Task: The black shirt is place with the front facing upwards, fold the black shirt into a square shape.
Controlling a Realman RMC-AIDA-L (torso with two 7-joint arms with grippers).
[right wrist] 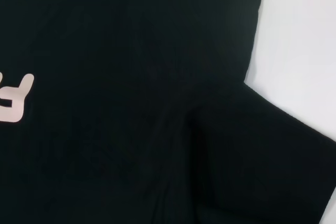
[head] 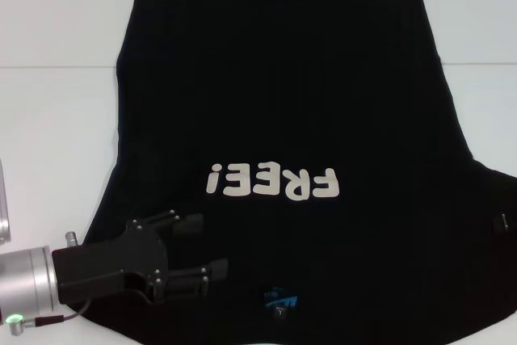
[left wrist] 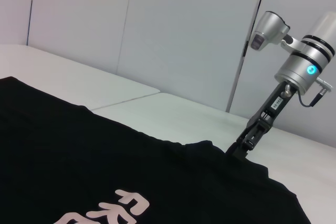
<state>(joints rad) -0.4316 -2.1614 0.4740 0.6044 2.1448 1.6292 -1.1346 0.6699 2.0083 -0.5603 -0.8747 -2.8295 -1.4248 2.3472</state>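
The black shirt (head: 283,94) lies spread flat on the white table (head: 56,135), front up. Its off-white "FREE!" lettering (head: 272,182) and blue neck label (head: 280,300) are at the near end. My left gripper (head: 208,246) hovers open over the shirt's near left shoulder, nothing between its fingers. My right gripper (head: 502,221) shows only as a small piece at the shirt's right sleeve. In the left wrist view the right gripper (left wrist: 245,144) points down onto the edge of the shirt (left wrist: 79,150). The right wrist view shows the shirt (right wrist: 131,103) and its sleeve (right wrist: 273,156).
Bare white table (right wrist: 304,51) flanks the shirt on both sides. A seam line in the tabletop (head: 48,65) runs across behind the shirt's far part. Pale wall panels (left wrist: 184,35) stand behind the table.
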